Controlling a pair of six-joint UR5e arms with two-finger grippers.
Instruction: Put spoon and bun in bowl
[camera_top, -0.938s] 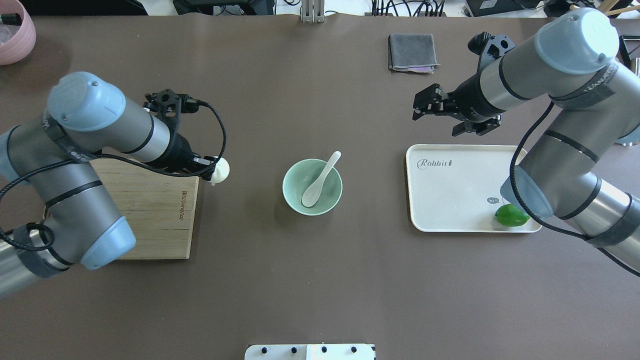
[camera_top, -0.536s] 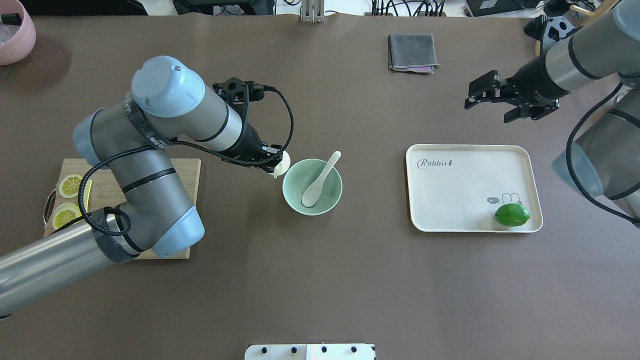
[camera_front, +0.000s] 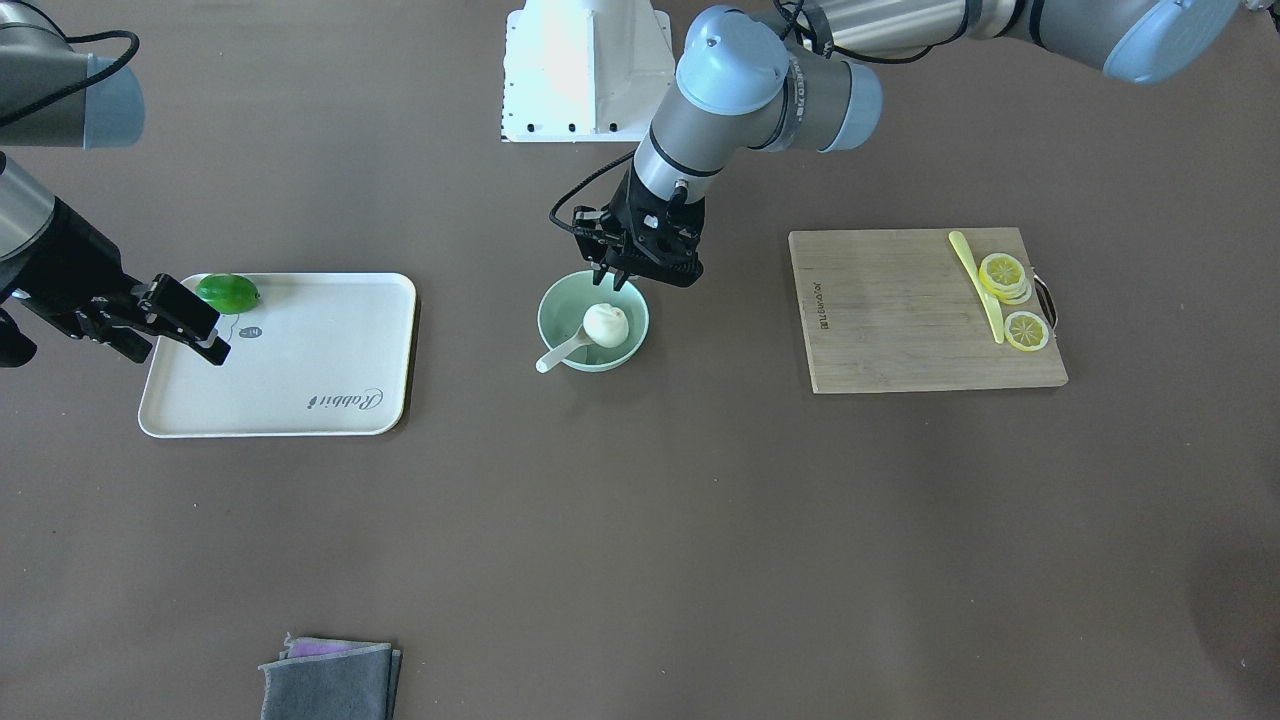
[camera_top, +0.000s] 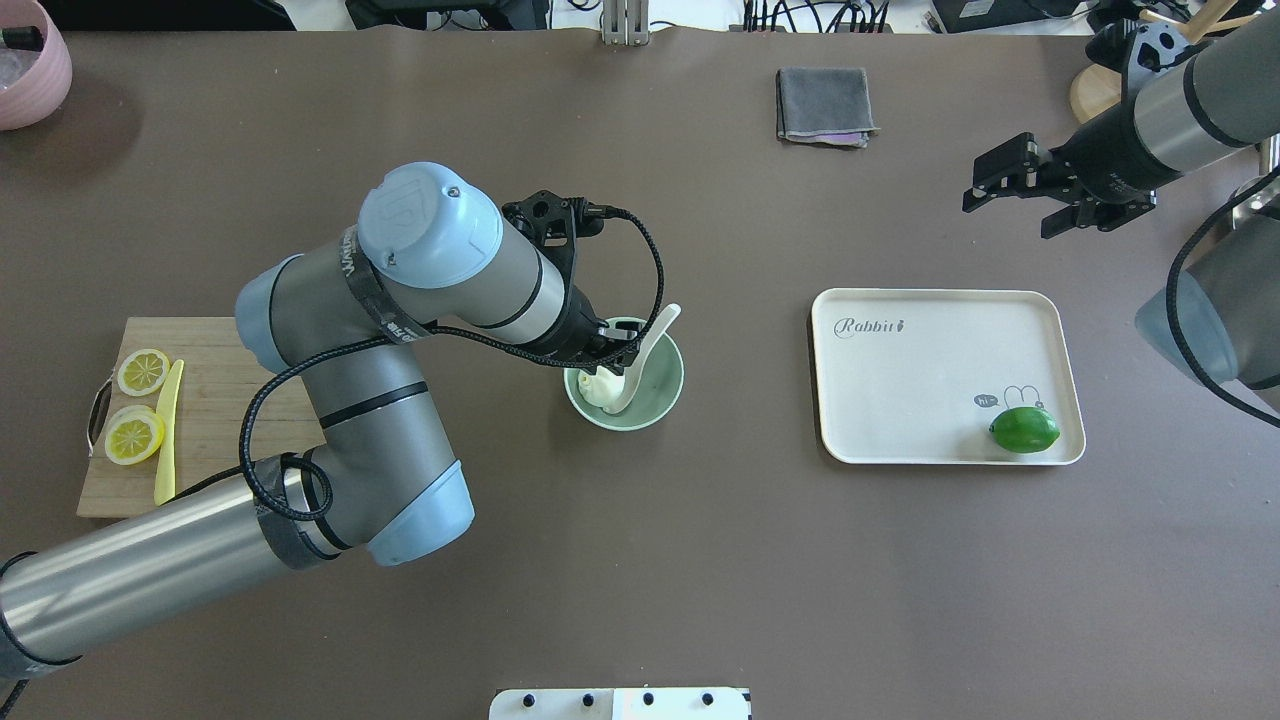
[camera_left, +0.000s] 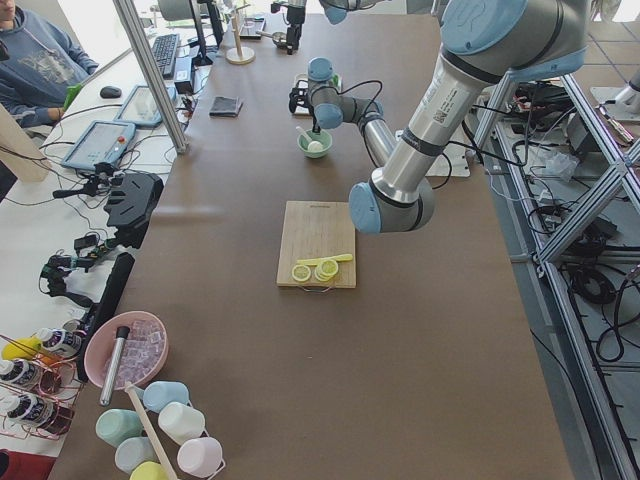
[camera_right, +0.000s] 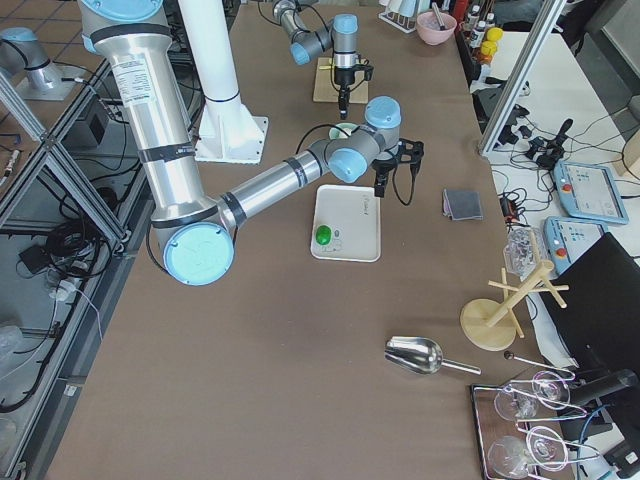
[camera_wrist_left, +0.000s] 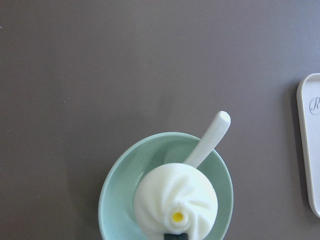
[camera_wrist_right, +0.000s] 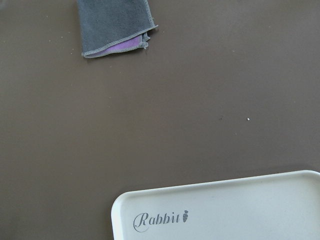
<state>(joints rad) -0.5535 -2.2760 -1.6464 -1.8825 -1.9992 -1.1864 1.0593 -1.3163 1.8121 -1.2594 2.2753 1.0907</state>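
Left slightly open, right spread: left fingers (camera_front: 622, 282) over bun (camera_front: 605, 325) in bowl (camera_front: 548, 310), right fingers (camera_front: 180, 300) past far edge of tray (camera_front: 300, 390).

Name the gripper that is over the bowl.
The left gripper: it hangs right above the mint bowl with the bun in it, while the right gripper is far off, near the tray.

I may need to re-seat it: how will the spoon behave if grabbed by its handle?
The spoon looks glossy and hard, so it is probably stiff but slippery to pinch. Its handle overhangs the bowl rim, and the bun seems to sit on its scoop, so lifting would likely roll the bun.
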